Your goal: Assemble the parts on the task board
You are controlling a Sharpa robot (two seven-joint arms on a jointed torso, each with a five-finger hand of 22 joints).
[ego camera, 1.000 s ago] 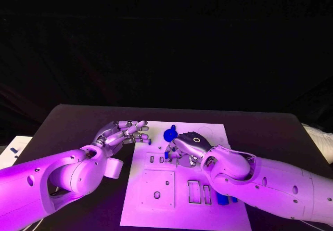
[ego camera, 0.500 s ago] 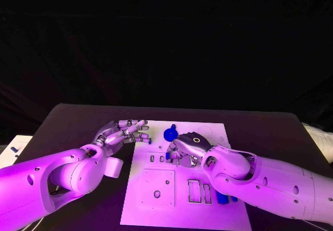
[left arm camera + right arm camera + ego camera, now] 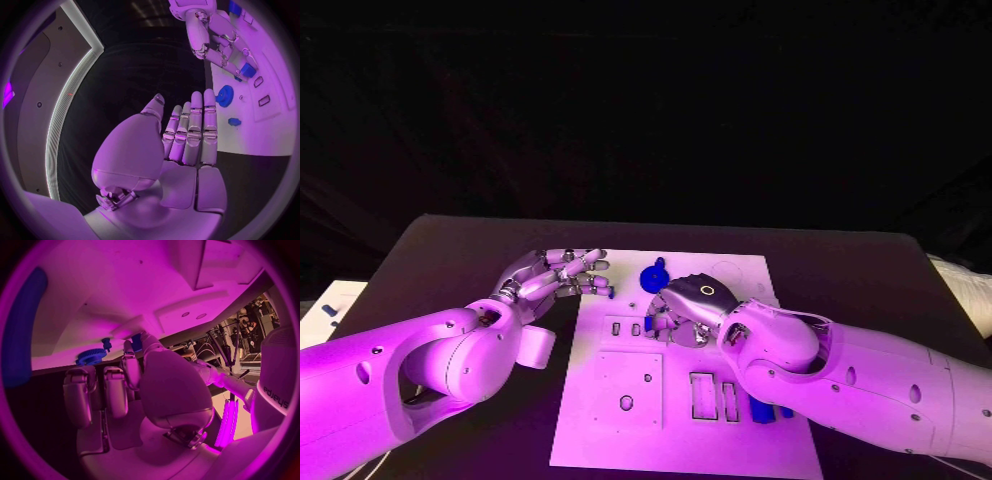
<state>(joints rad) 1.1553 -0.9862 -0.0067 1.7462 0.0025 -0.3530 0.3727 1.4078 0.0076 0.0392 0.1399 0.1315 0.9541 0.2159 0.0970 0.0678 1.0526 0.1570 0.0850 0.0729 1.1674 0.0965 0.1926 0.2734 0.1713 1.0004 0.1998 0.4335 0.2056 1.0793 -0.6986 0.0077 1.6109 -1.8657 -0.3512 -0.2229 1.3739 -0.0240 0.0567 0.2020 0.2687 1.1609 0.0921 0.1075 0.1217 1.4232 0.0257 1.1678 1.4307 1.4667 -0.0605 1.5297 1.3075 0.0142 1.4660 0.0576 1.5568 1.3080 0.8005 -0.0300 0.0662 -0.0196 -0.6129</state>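
The white task board [image 3: 678, 420] lies in the middle of the black table. My right hand [image 3: 687, 303] curls down over its far part and pinches a small blue part [image 3: 248, 70] at its fingertips, close above the board. A blue gear [image 3: 655, 277] stands just beyond that hand, also seen from the wrists as the gear [image 3: 224, 95] [image 3: 92, 356]. My left hand [image 3: 557, 275] hovers at the board's far left edge with its fingers stretched out, holding nothing. A tiny blue piece [image 3: 610, 294] lies by its fingertips.
A long blue part [image 3: 762, 410] lies on the board's right side, half under my right forearm. Rectangular slots [image 3: 711, 395] and a square recessed plate [image 3: 629, 385] mark the near half of the board. A pale object [image 3: 329, 305] sits past the table's left edge.
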